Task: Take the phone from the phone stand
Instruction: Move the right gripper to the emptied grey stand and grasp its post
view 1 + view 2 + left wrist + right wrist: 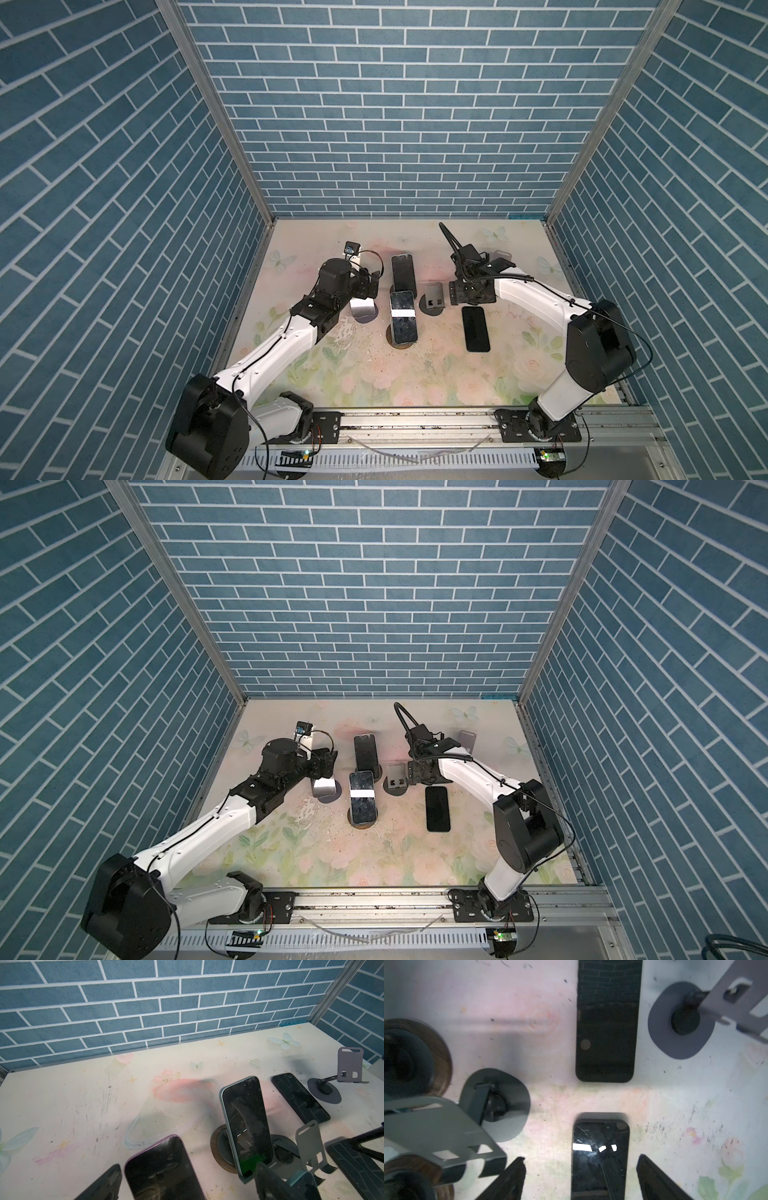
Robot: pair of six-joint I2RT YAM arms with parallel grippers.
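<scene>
Evidently, the phone [476, 328] was found lying flat on the tabletop [374, 374] beside the empty phone stand [434, 296], the right claw [581, 1159] was held open astride it without contact, and more than withdrawal was judged outstanding.

both top views look steeply down from high over the near edge at the whole bench [374, 374] and back wall [395, 124]. left wrist view looks low across it; right wrist view, close, blurred, seemingly straight down. all share the empty grey phone stand [436, 1126].
</scene>
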